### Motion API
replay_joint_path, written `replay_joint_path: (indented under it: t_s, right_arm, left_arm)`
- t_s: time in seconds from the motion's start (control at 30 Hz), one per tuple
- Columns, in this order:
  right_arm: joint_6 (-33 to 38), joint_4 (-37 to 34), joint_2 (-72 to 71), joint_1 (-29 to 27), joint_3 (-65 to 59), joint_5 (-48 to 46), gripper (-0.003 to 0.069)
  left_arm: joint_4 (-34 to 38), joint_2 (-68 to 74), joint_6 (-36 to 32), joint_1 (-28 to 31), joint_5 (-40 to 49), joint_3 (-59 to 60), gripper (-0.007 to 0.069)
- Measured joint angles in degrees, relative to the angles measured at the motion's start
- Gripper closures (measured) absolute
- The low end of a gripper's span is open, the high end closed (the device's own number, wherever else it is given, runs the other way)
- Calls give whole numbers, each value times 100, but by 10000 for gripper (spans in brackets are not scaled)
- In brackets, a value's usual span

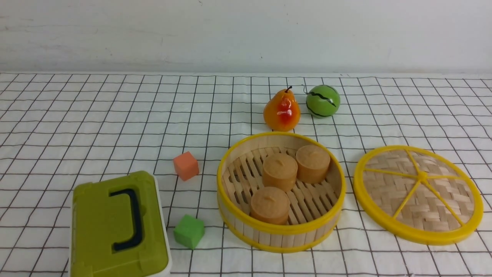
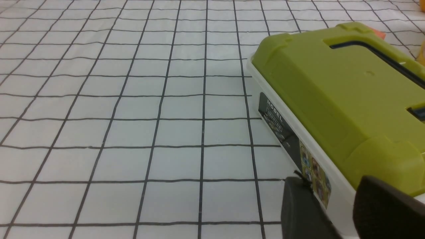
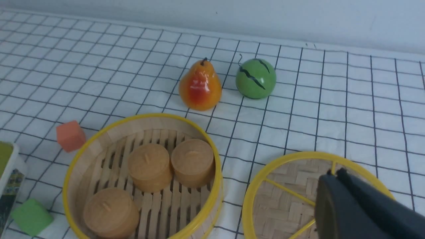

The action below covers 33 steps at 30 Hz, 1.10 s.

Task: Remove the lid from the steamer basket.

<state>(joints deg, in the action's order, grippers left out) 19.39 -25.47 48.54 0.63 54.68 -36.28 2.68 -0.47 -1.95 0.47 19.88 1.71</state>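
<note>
lid [image 1: 418, 194] is laid flat on the worktop [image 1: 96, 127], beside the open steamer basket [image 1: 280, 192], on its right.
removal is judged done; right fingers [image 3: 358, 209] are pressed together, empty; left fingers [image 2: 300, 212] are parted, empty; only withdrawal is called for.

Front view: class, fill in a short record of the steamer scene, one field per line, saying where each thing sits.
Steamer basket: open, holding three tan buns
Lid: off, flat on the cloth, right of the basket, apart from it
Behind basket: pear, green melon
Left of basket: orange cube, green cube, olive-green box
</note>
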Motion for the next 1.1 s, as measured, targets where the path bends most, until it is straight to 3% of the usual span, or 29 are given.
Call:
replay_joint_path:
  t_s: [0.23,0.7,0.93,1.1]
  right_arm:
    - [34,-33,-936,0,-487,-258,676]
    - [39,37,-1093,0,-516,-1014,670]
    - [39,773,-1763,0,-1838,568,670]
    - [-779,1553,-2981,0,-3543,2076,670]
  left_arm:
    - [0,0,0,0,0,0,386]
    - [0,0,0,0,0,0,386]
    - [0,0,0,0,0,0,385]
    - [0,0,0,0,0,0,385]
